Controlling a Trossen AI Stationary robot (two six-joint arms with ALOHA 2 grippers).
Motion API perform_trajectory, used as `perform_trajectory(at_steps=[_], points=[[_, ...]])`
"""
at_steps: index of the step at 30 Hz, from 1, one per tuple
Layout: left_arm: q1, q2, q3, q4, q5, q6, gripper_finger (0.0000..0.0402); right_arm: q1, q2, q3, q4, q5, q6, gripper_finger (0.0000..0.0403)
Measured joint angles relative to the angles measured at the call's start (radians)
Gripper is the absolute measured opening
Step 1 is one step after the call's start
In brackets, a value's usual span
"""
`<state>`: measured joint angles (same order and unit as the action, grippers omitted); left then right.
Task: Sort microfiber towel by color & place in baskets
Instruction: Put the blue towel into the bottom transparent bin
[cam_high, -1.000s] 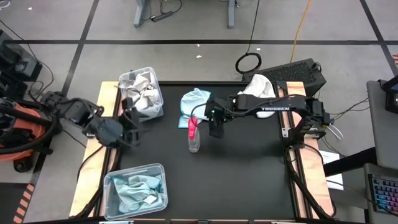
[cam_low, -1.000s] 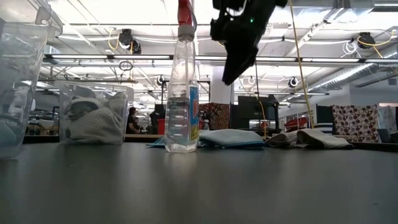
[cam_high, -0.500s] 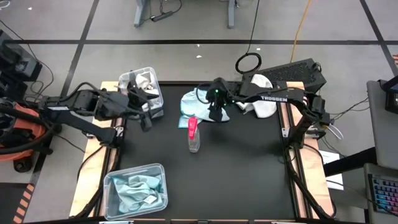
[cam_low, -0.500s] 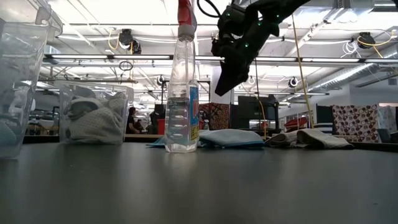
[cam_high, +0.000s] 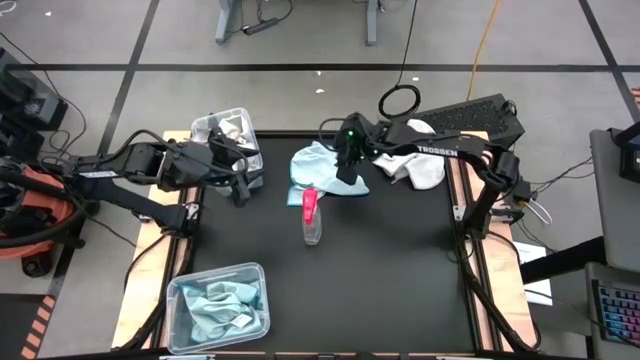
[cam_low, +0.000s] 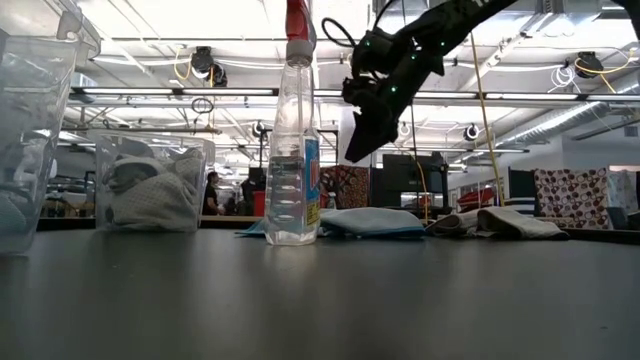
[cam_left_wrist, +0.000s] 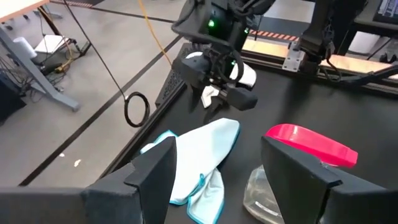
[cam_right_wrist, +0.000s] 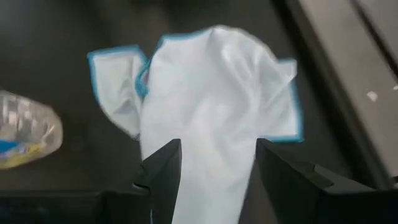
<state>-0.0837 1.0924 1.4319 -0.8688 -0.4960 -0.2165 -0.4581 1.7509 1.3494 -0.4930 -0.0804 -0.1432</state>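
A light blue towel (cam_high: 312, 165) lies flat on the black mat at the far middle, also seen as the blue-edged towel (cam_right_wrist: 211, 106) and the towel (cam_low: 372, 221). My right gripper (cam_high: 345, 168) hangs open above it, well clear of it in the low view (cam_low: 356, 152). A white towel (cam_high: 418, 160) lies crumpled at the far right. The far-left basket (cam_high: 247, 137) holds white towels; the near-left basket (cam_high: 262, 272) holds blue ones. My left gripper (cam_high: 240, 187) is open beside the far-left basket, holding nothing.
A clear spray bottle (cam_high: 312, 218) with a pink top stands upright just near of the blue towel, between both grippers (cam_left_wrist: 308, 142). A black keyboard-like box (cam_high: 480, 115) sits beyond the far right corner. The mat's near right half (cam_high: 400, 290) is bare.
My right gripper moved from beside the spray bottle toward the far edge, over the blue towel, and dipped a little. My left arm swung from the table's left edge toward the far-left basket, then a little to the right. No towel has moved.
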Motion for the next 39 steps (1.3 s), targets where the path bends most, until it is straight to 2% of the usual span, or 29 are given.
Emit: perform_trajectory(at_steps=[15,24,33,39], points=[[0.039,0.000,0.000,0.000,-0.004,-0.015,0.0238,0.000,0.048,0.000,0.016,-0.035,-0.008,0.0198],[0.039,0.000,0.000,-0.006,0.054,-0.005,0.0238,0.002,0.073,0.000,0.016,-0.057,0.078,0.0198],[0.039,0.000,0.000,-0.010,0.063,0.020,0.0238,0.022,0.076,0.000,-0.075,-0.078,0.191,0.0198],[0.039,0.000,0.000,-0.009,0.044,-0.010,0.0238,0.075,0.073,0.000,-0.170,-0.081,0.206,0.0198]])
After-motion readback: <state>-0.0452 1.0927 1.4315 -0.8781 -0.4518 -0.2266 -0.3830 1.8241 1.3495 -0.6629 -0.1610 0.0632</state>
